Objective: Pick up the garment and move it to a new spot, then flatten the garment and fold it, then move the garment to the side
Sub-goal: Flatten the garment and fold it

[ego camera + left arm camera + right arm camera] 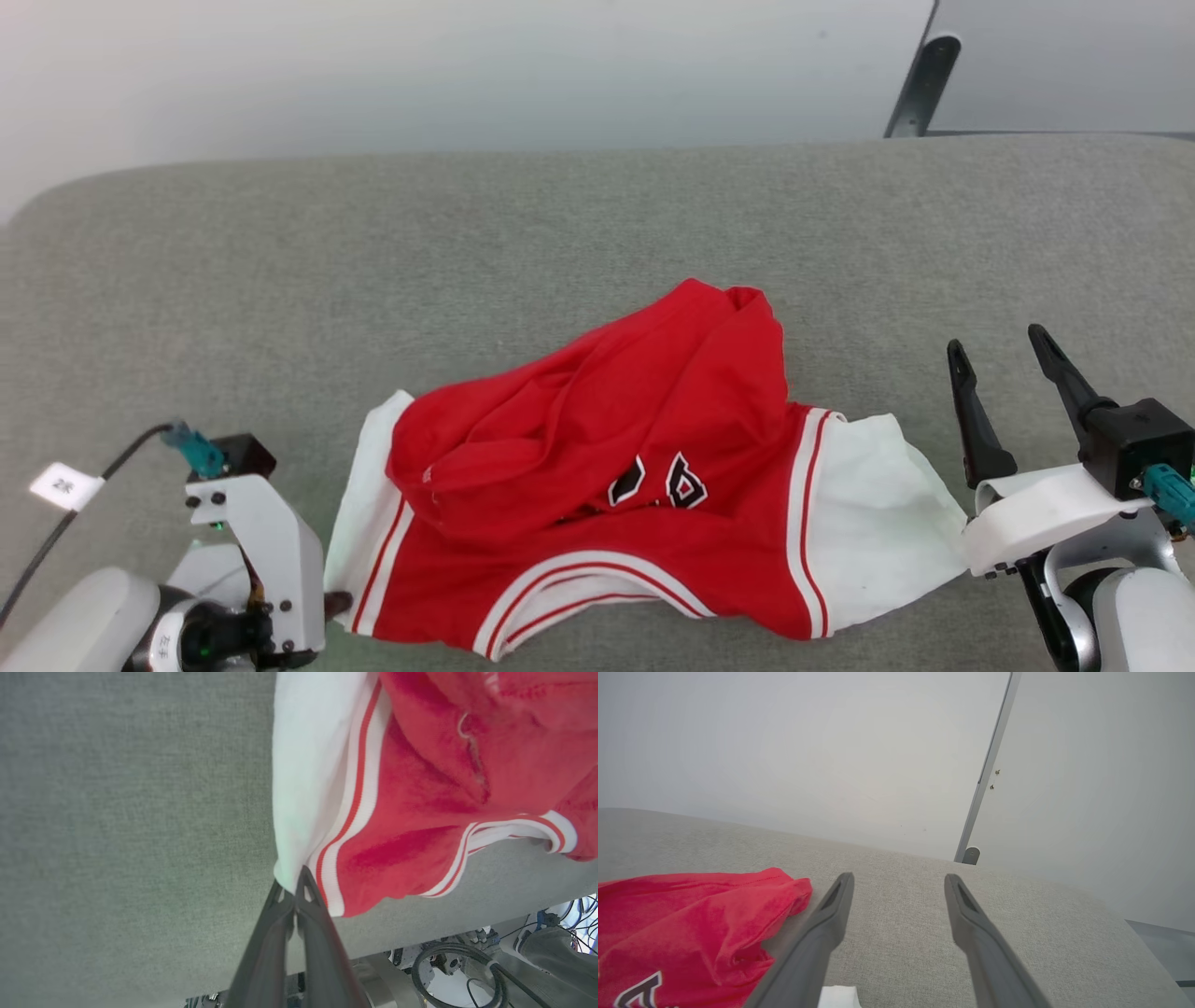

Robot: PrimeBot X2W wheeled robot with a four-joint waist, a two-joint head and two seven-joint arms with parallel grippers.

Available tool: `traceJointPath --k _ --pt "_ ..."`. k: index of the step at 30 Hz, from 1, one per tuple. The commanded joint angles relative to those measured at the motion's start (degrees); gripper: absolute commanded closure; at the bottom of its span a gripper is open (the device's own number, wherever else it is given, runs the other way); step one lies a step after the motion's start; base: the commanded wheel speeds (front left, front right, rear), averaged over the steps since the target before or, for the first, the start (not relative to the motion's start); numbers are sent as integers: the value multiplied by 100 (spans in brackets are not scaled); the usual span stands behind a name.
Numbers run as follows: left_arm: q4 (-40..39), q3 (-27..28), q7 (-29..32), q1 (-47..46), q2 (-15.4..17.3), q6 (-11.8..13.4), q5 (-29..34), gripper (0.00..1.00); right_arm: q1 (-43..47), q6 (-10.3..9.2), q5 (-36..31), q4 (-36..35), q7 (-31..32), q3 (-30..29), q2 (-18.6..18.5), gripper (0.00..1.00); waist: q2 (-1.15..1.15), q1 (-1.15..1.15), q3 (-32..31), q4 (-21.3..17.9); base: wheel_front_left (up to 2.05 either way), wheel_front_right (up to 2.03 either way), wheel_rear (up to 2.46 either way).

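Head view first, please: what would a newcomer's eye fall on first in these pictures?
The red garment lies crumpled at the near middle of the grey padded surface, its black numerals half hidden under a fold. At its left, the left gripper is shut on the corner of the white sleeve, while the right gripper stands open beside the other sleeve, holding nothing.

- The left gripper (293,887) has two long dark grey fingers (266,952) with hollowed tips.
- Its white bracket (271,551) is dotted with dark screws and topped by a black block (245,455).
- A teal plug (194,450) feeds a black cable (126,450) carrying a white printed tag (63,485).
- The right gripper (996,341) has the same dark tapering fingers, plus a curved white shell (1046,523).
- The forearms (75,621) are rounded and pale grey.
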Motion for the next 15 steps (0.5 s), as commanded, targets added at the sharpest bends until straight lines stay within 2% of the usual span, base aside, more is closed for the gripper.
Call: traceJointPath --k 1,2,3,4,5,6,7,15 --pt "-39 22 -41 91 -16 17 -68 100 34 -6 23 -18 13 -7 -13 0 0 0 -51 75 0 0 0" --pt "-58 36 -73 109 -35 -20 -75 93 38 -6 14 -18 17 -5 -7 0 0 0 -60 86 0 0 0" --pt "-54 58 -134 105 -35 -57 -63 73 45 -6 11 -15 23 6 3 0 0 0 -74 91 0 0 0" --pt "-27 75 -186 90 -6 -54 -12 67 56 -6 6 -10 25 24 11 0 0 0 -95 92 0 0 0" --pt "-3 72 -224 63 41 -86 44 54 69 -6 4 -1 23 44 19 0 0 0 -122 86 0 0 0" --pt "16 98 -264 25 59 -99 58 2 85 -6 5 10 22 67 20 0 0 0 -153 78 0 0 0" --pt "44 135 -283 10 46 -74 23 0 102 -6 11 23 14 89 17 0 0 0 -188 65 0 0 0" --pt "-45 338 -429 -72 228 -153 26 0 250 -6 45 52 -62 162 32 0 0 0 -477 -58 0 0 0"
